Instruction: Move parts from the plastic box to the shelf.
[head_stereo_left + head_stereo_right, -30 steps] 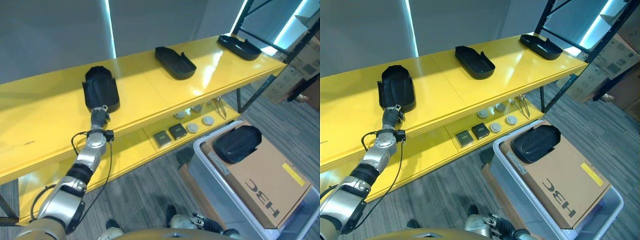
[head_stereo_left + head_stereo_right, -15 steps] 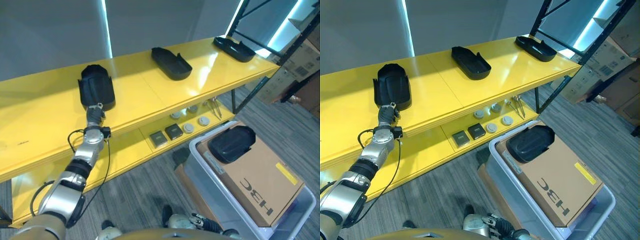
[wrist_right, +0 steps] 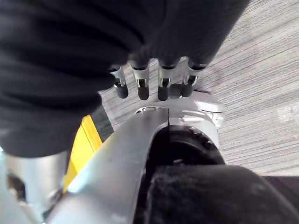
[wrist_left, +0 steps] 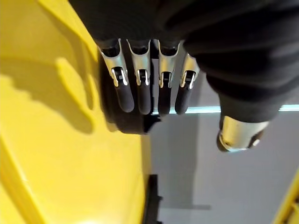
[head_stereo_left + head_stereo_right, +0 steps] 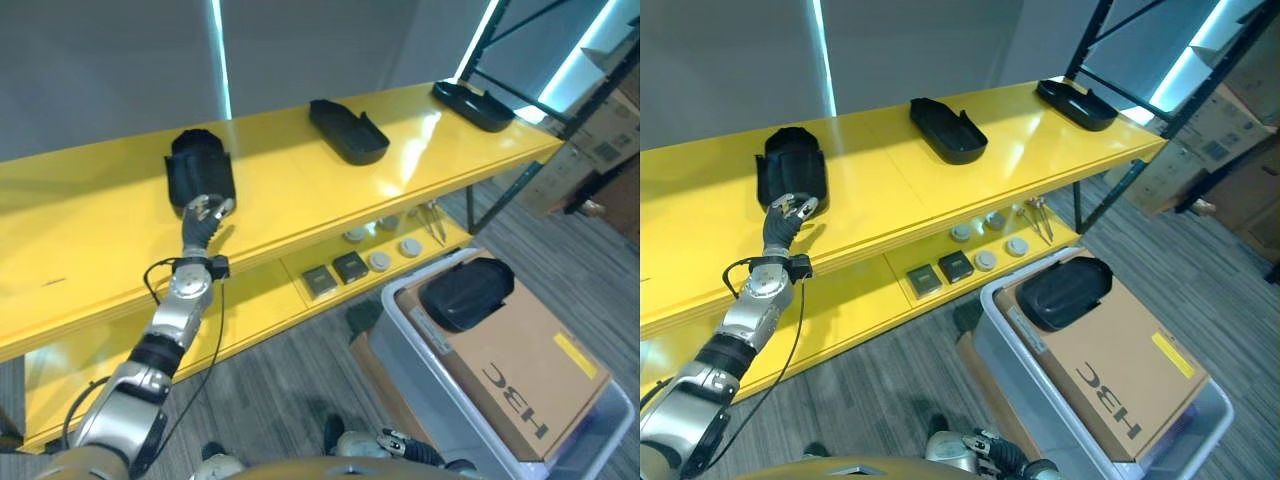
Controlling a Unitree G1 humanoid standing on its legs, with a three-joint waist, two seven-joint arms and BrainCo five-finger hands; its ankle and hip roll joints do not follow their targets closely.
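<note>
A black moulded part (image 5: 198, 176) lies on the yellow shelf's top board (image 5: 300, 190), toward its left. My left hand (image 5: 205, 212) hovers at that part's near end, open, fingers spread and holding nothing. In the left wrist view its fingers (image 4: 140, 91) are straight, with the black part (image 4: 128, 122) just past their tips. Two more black parts (image 5: 348, 130) (image 5: 473, 104) rest further right on the same board. Another black part (image 5: 466, 293) sits on a cardboard box (image 5: 530, 375) inside the clear plastic box (image 5: 398, 335) on the floor at the lower right. My right hand (image 3: 149, 88) hangs relaxed at my side.
The lower shelf board (image 5: 270, 300) carries small dark square pieces (image 5: 337, 273), grey discs (image 5: 393, 253) and thin tools (image 5: 435, 220). A dark rack post (image 5: 480, 45) and stacked cardboard boxes (image 5: 610, 130) stand at the right. Grey carpet lies in front of the shelf.
My left hand has let go of the leftmost part's near end and lifted a little with its fingers spread. The part stays on the shelf. The camera has shifted slightly.
</note>
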